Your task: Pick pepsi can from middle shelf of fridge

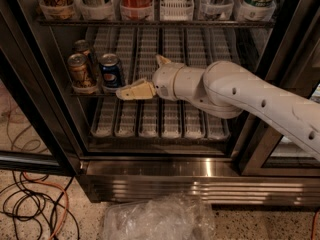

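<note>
So at this point your gripper [139, 76] was inside the big dark-framed glass-door fridge [200, 170], sitting left of centre in the frame over the middle shelf [165, 120], the wire one with the long white slotted plastic lane trays. The hand was released and grasping nothing. One tan finger [135, 90] stuck out to the left and the other one poked up and back near the wrist, well apart from it.

The small dark-blue pepsi can with the silver top [111, 71] stood upright on the left part of that middle shelf, in the upper-left area of the frame. The tip of your lower finger was just beside it, a bit below and to the right of its base. I couldn't tell if it was actually touching the can.

Two brown-gold cans [80, 70] sat just left of the pepsi, one behind the other. The bulky white arm [235, 91] came in from the right edge of the frame. Along the top edge, the upper shelf's white cup holders [176, 4] had bottles in them. Down on the speckled floor there were tangled cables [35, 204] at lower left and a crumpled clear plastic bag [155, 219] at bottom centre.
</note>
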Robot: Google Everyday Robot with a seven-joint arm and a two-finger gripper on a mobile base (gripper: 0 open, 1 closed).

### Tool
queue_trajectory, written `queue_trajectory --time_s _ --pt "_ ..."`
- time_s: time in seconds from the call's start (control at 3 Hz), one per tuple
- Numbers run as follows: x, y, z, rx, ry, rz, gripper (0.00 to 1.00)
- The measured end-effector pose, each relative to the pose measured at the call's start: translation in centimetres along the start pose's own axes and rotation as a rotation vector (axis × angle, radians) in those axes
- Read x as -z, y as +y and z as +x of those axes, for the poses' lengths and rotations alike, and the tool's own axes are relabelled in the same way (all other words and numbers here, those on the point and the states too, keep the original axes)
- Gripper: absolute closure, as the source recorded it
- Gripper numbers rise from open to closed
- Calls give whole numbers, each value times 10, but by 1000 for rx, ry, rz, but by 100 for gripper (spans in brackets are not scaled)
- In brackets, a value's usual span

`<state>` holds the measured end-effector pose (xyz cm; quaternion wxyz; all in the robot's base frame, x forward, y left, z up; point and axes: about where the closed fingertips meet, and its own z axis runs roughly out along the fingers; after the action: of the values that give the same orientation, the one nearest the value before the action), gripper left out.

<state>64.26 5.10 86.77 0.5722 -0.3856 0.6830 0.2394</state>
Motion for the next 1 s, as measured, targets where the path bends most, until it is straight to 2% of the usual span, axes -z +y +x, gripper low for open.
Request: queue_trajectory --time_s 0.33,1.0 --pt "-29 6 1 -3 -28 -36 0" --pt "-79 11 -7 -9 -111 -64 0"
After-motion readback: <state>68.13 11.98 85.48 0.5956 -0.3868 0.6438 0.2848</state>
